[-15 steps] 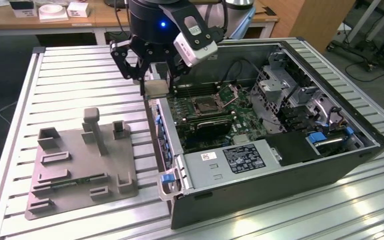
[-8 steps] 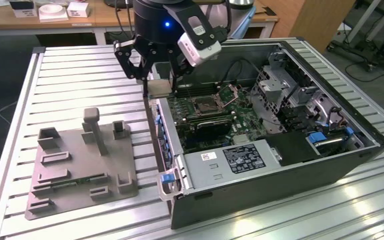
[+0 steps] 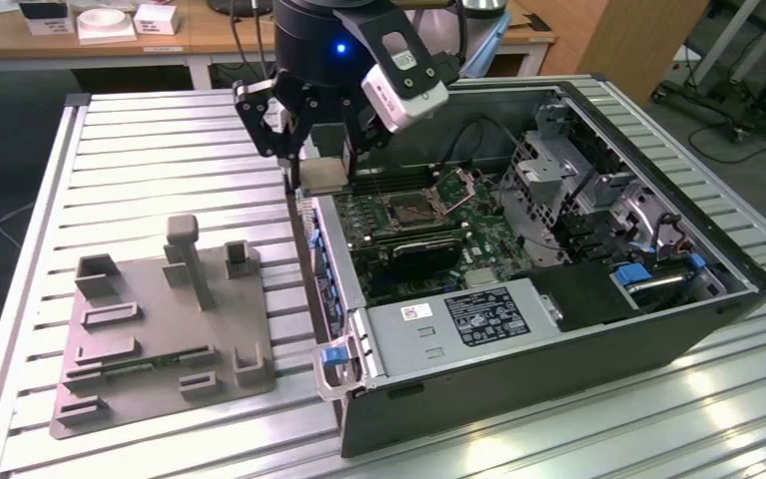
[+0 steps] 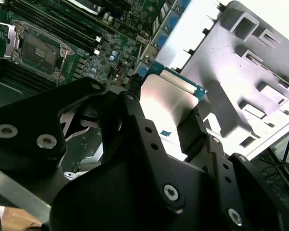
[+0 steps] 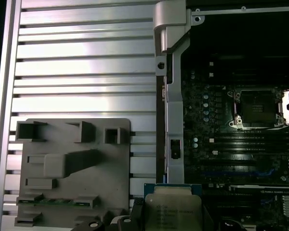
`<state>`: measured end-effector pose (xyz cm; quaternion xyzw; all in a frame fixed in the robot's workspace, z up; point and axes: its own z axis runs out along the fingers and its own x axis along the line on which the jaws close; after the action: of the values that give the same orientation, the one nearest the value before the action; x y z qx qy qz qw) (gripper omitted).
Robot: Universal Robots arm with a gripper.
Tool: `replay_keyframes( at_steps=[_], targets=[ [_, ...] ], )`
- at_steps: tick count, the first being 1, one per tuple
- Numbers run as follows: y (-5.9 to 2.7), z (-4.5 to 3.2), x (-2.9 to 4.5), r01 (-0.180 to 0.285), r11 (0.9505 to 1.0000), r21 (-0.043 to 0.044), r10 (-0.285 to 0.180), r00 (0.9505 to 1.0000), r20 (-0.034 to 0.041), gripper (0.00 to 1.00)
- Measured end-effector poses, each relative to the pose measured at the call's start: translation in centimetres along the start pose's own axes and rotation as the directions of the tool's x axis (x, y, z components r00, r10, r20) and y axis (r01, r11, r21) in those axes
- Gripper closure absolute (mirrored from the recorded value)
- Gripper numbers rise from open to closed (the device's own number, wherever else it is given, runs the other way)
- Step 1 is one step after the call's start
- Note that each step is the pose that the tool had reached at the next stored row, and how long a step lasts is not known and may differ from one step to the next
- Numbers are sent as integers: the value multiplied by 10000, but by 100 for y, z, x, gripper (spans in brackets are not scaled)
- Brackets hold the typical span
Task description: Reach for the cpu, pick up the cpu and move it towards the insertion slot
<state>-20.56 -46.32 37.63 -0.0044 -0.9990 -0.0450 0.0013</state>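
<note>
Silver-topped cpu (image 5: 172,211) is already off the grey plastic fixture (image 3: 157,329) and clamped in the hand (image 3: 323,160); in both wrist views the black fingers (image 4: 190,132) pinch its opposite edges, flat metal lid showing between them. So reach and pick look done.

Position: in the exterior view the cpu (image 3: 320,176) hangs just above the left wall of the open computer case (image 3: 702,299), at the edge of the motherboard (image 3: 417,235). Insertion slot (image 3: 417,208) sits further inside, its hinged plate (image 3: 463,187) tipped up, dark centre exposed. Cpu and slot are apart, so the transfer leg is only partly covered. In the first wrist view the slot (image 5: 257,108) sits well clear of the chip.

Green memory stick (image 3: 157,359) lies in a fixture recess on the ribbed metal desk (image 3: 157,150).

Writing: faint print on the cpu lid and a white label on the case's power supply (image 3: 483,314); not legible enough to trust, skipping it.
</note>
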Motion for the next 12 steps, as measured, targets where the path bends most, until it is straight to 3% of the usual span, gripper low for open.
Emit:
replay_keyframes(
  at_steps=[12],
  targets=[
    [0,0,-55,0,10000,0,0,10000,0,46]
  ],
)
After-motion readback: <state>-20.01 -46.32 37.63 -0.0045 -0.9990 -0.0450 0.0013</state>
